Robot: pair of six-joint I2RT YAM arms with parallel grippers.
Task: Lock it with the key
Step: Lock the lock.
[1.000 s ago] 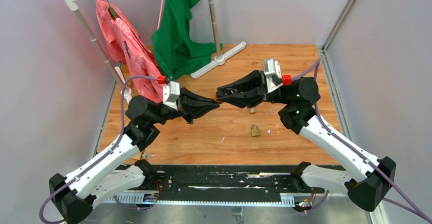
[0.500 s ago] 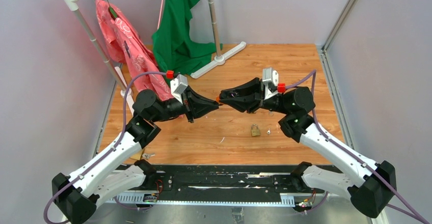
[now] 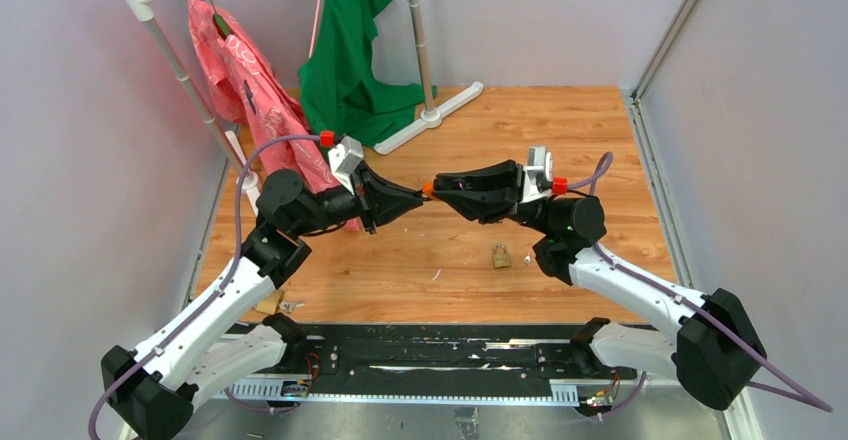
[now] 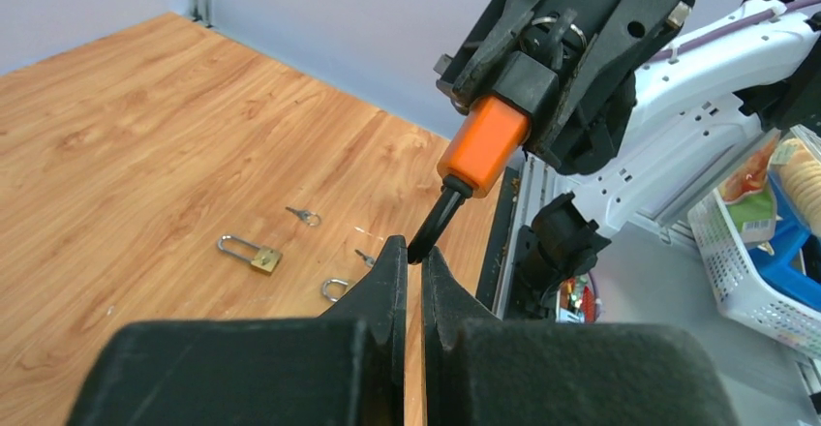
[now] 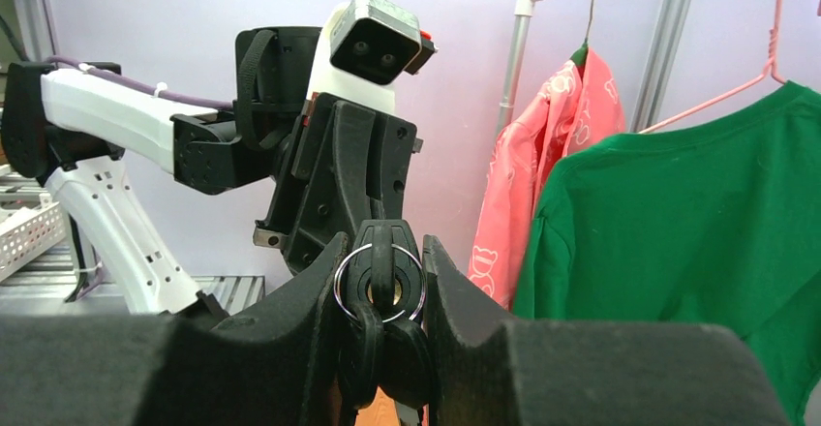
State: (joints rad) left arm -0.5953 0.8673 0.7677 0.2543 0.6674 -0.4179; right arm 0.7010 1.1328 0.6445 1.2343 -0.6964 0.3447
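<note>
My right gripper point(image 3: 441, 184) is shut on a lock with an orange body point(image 4: 484, 143) and a black stem point(image 4: 436, 223) that points at my left gripper. Black-headed keys point(image 5: 382, 281) on a metal ring point(image 5: 379, 282) sit between the right fingers point(image 5: 310, 300); a key stands in the lock's rear end. My left gripper point(image 3: 418, 198) is shut, and its fingertips point(image 4: 395, 257) meet the stem's end; whether they pinch it I cannot tell. Both grippers hang tip to tip above the wooden table point(image 3: 560, 130).
A small brass padlock point(image 3: 501, 256) lies on the table below the right gripper, with small loose keys point(image 4: 304, 215) and a second shackle point(image 4: 334, 289) near it. A clothes rack with pink point(image 3: 250, 90) and green point(image 3: 350, 60) garments stands at the back left.
The right arm's elbow has drawn nearer and its wrist has turned, bringing the lock's orange end slightly left. The left wrist has tilted up. The grippers stay tip to tip.
</note>
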